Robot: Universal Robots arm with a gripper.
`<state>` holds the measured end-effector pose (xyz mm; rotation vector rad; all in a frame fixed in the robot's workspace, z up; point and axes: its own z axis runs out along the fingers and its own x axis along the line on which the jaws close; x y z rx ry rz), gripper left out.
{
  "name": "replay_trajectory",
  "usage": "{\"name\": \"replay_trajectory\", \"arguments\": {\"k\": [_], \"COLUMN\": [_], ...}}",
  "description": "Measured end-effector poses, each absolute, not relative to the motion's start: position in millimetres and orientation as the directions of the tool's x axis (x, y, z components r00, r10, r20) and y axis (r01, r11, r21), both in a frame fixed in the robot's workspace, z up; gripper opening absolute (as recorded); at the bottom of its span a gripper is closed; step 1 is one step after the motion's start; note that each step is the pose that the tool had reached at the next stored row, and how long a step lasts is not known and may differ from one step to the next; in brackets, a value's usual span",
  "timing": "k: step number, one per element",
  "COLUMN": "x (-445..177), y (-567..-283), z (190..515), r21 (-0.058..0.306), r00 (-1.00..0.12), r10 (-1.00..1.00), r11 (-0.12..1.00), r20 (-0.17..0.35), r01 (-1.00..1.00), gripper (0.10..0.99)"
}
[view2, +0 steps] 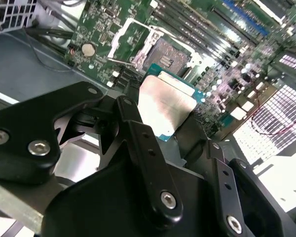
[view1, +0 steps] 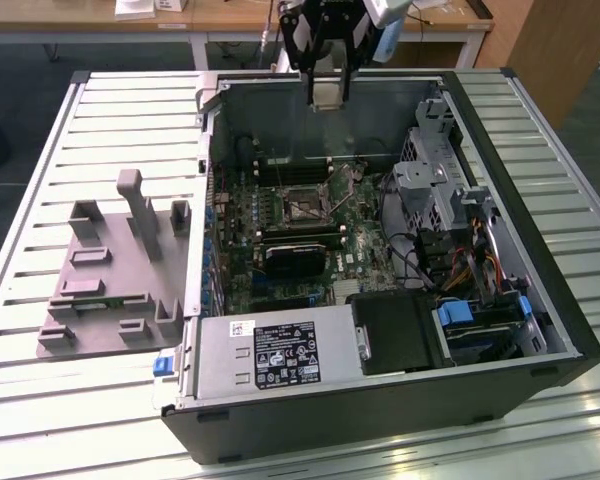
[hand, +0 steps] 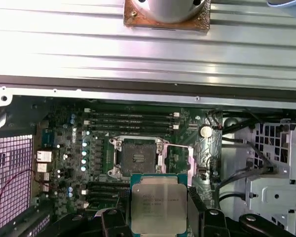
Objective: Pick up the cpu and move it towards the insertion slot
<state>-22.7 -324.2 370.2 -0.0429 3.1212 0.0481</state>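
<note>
The cpu [hand: 158,202] hangs in the tool [view1: 329,88] above the case [view1: 380,400], insertion slot [view1: 305,204] below.

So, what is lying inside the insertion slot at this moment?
Nothing: the insertion slot shows its dark bare centre, frame open. The cpu is up in the gripper, above the board. The slot's fine contacts cannot be made out.

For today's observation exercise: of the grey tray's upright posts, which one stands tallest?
The post nearest the tray's middle, at its far side in the exterior view: it rises well above the shorter post beside the computer case.
</note>
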Motion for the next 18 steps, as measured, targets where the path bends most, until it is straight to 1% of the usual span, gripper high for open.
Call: {"name": "replay_trajectory", "arguments": {"k": [10, 18], "x": [-27, -27], "y": [-305, -304], "z": [366, 366], "r21": [0.030, 0.030], "r00": [-0.999, -0.999], "r10": [-0.036, -0.037], "r11": [0.999, 0.999], "r20": [-0.022, -0.022], "r01": [-0.037, -0.038], "gripper": [0.541, 0.541]}}
